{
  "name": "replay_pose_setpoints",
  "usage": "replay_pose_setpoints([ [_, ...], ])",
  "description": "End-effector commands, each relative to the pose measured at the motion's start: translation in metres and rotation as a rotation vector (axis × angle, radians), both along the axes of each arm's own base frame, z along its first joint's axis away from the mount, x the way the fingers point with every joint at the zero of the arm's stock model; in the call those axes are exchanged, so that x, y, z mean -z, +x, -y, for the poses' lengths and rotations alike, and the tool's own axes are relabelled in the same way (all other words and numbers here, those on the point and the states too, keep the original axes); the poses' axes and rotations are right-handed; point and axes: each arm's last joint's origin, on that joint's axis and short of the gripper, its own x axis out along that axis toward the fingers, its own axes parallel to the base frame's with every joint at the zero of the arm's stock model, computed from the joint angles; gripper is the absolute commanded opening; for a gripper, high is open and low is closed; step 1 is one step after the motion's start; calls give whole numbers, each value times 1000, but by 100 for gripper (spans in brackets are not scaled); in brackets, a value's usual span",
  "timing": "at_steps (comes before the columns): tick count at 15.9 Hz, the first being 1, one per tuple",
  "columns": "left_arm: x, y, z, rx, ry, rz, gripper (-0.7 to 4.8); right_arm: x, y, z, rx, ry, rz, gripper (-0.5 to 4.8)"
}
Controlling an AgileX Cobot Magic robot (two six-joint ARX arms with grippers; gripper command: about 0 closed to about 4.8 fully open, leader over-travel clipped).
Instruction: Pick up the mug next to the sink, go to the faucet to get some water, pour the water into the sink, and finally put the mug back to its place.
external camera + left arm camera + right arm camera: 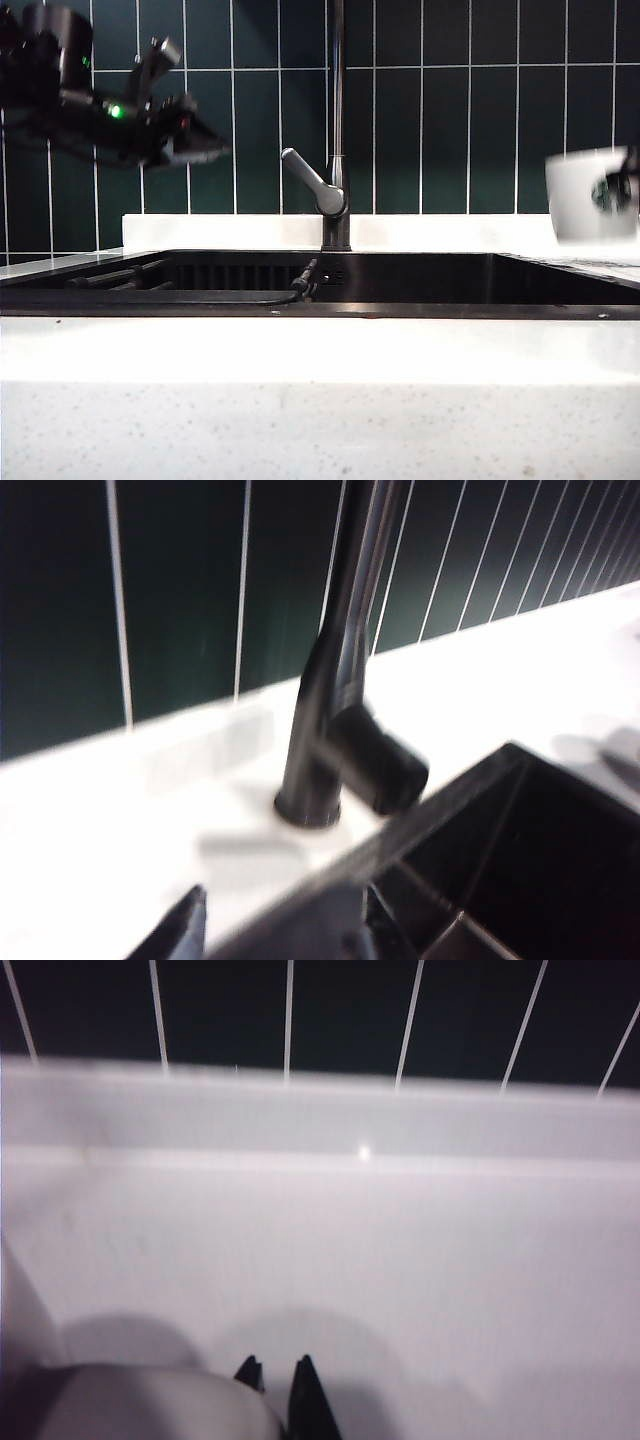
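Note:
The white mug (592, 195) with its green logo shows blurred at the far right of the exterior view, above the counter. Its pale body (150, 1405) fills the near corner of the right wrist view, where my right gripper (277, 1375) is shut on it, fingertips close together. The dark faucet (338, 120) rises behind the black sink (400, 275), its grey lever (310, 180) slanting left. My left gripper (200, 150) hangs open at the upper left. In its wrist view it (275, 935) stands short of the faucet (325, 730) base, over the sink (520, 820) rim.
White speckled stone (320, 400) frames the basin, with a low white ledge (220, 230) under the dark green tiled wall (450, 100). Dark rack bars (120, 277) lie in the basin's left part. White counter (350, 1260) spreads under the right gripper.

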Motion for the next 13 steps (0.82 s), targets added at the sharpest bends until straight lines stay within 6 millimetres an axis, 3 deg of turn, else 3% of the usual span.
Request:
replay_pose_setpoints([
  [1, -15, 14, 4, 62, -5, -5, 192, -41, 4, -18, -124, 30, 169, -1],
  [5, -19, 35, 12, 161, -13, 17, 192, -76, 22, -67, -316, 54, 156, -1],
  [9, -7, 61, 22, 239, -17, 23, 193, -116, 35, -129, -490, 70, 105, -1],
  [13, -5, 76, 44, 299, -17, 54, 193, -127, 49, -162, -568, 77, 69, -1],
])
